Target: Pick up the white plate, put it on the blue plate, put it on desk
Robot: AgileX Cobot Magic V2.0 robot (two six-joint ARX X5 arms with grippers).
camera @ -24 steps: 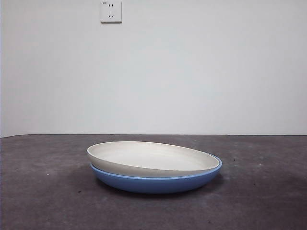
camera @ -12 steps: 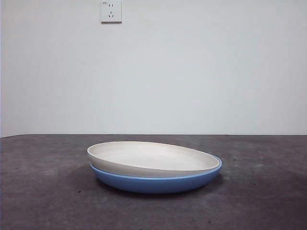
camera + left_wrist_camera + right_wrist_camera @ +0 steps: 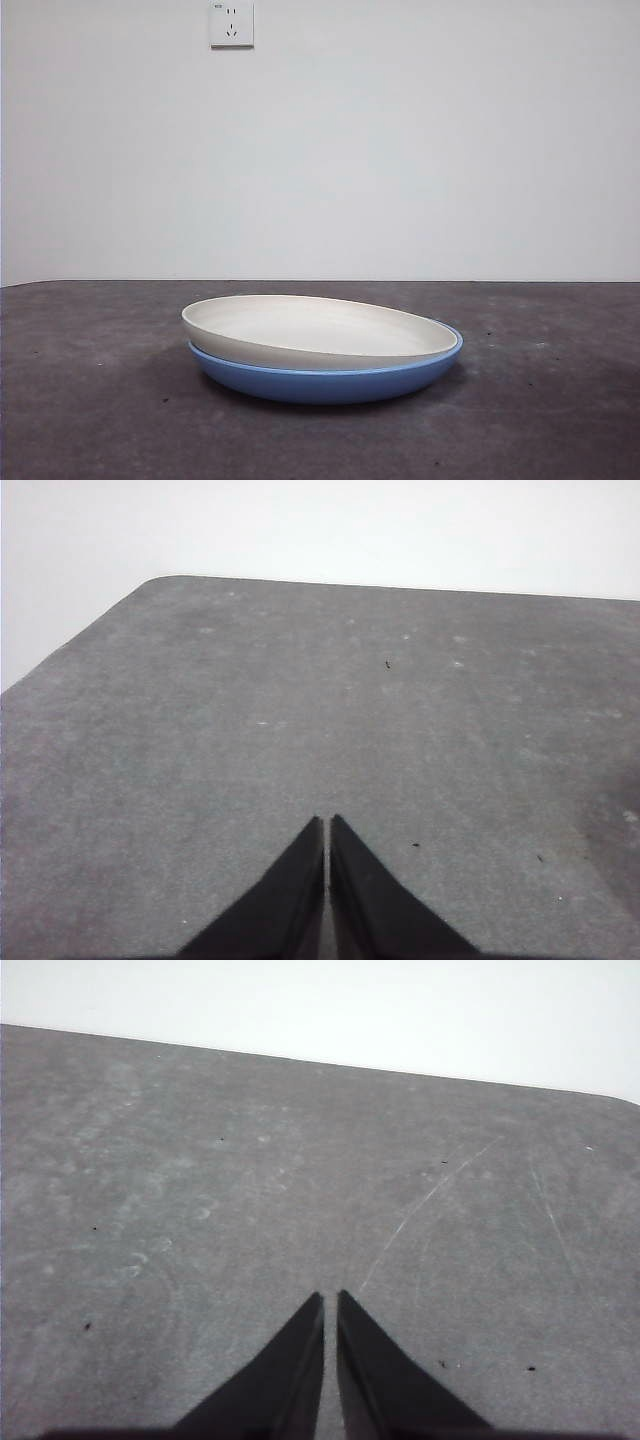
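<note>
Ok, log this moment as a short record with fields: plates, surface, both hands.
white plate: round cream-white matte plate, resting tilted in the blue plate, higher toward the picture's left in the front view
blue plate: round glossy medium-blue plate, flat on the desk, under the white plate
desk: dark grey rough mottled tabletop
left hand: shut, holding nothing, over bare desk, no plate in its view
right hand: shut, holding nothing, over bare desk, no plate in its view

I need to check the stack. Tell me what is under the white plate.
The blue plate lies under the white plate, on the desk. Only its outer wall and rim show; its inside is covered.
</note>
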